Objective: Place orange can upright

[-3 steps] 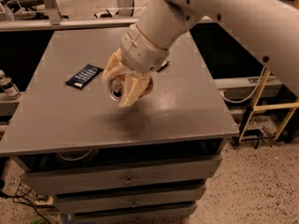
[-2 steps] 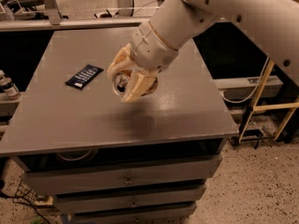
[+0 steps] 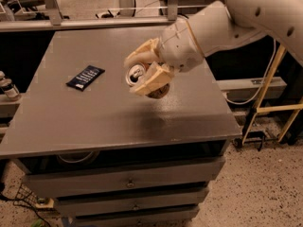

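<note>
My jaws hung over the bench (image 3: 94, 122) middle, clamped across the orange can (image 3: 137, 74), tipped sideways. Judged light, thin-walled, slick, easily dented; hold mid-body, gently.

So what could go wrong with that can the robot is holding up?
1. The orange can is tilted in the gripper, with its lid facing sideways, above the grey table. If it is let go like this, it would probably land on its side and roll, maybe off an edge.
2. It hangs in the air, so a slipping grip could drop and dent it.
The dark snack wrapper lies well apart.
</note>
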Available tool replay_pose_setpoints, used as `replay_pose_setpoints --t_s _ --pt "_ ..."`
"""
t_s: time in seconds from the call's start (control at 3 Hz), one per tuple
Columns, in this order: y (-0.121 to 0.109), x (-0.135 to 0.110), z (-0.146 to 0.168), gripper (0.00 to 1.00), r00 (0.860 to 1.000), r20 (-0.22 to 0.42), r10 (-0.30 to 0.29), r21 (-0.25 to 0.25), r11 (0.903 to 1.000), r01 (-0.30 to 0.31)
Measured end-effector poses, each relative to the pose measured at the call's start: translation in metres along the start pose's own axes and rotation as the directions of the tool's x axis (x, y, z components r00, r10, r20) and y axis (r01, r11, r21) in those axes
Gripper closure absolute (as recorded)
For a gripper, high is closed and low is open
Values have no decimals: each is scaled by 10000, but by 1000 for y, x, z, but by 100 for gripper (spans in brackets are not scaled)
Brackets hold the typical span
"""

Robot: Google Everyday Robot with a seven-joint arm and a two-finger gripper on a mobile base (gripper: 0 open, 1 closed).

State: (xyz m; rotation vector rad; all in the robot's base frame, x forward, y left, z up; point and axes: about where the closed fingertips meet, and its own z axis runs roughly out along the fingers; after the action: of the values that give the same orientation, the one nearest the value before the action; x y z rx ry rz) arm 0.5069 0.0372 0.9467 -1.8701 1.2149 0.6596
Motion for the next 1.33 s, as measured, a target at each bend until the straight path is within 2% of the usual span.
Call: replay_pose_setpoints --t_s 0.33,0.67,1.0,1.33 --pt "-2 0 -7 100 9872 1331 884 532 9939 -962" --pt "-2 0 -7 100 9872 1331 883 531 9940 -961" --pt "-4 4 -12 100 9742 1969 1102 742 9891 -1269" --pt "-9 9 -20 100 9444 2948 1458 905 9796 -1794"
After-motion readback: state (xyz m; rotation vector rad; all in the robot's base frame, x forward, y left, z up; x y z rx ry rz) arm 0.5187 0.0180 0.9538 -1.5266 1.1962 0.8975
